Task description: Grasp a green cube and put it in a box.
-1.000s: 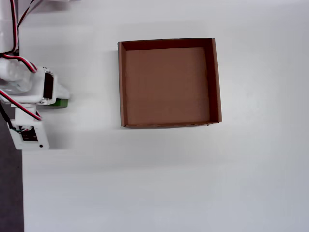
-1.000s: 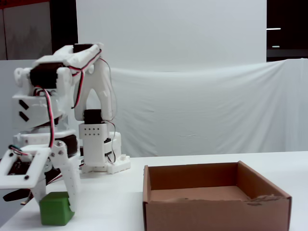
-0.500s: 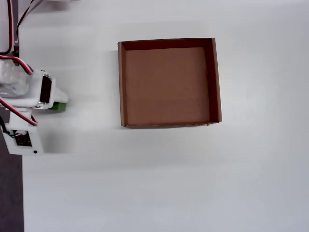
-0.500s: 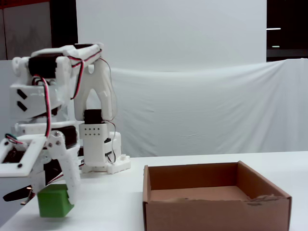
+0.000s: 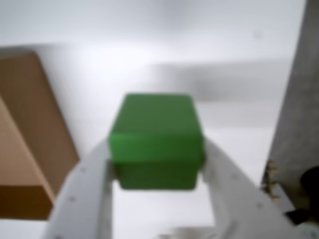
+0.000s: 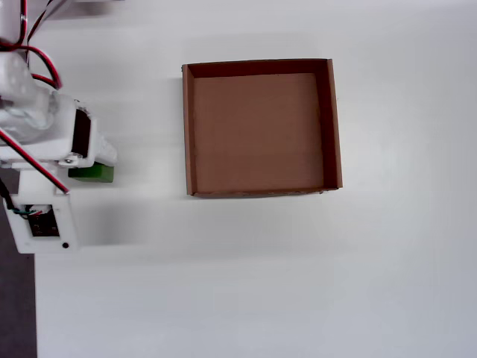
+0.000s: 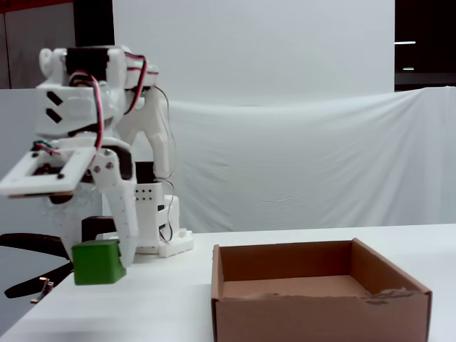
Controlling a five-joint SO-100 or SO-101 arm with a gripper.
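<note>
Tool (image 5: 157, 169) clamped on cube (image 5: 156, 141), fingers (image 5: 82, 199) pressing both its sides in the wrist view. Fixed view: cube (image 7: 97, 262) held clear above the counter (image 7: 164, 306), left of the box (image 7: 320, 299). Box (image 6: 261, 127) empty, well apart from cube (image 6: 95, 173). White backdrop (image 7: 285, 164) far behind.

In the wrist view, a small bright green cube (image 5: 157, 139) sits clamped between the two white fingers of the gripper (image 5: 157, 172). A brown cardboard box (image 5: 30, 144) lies at the left edge, over a white table (image 5: 224, 40).
</note>
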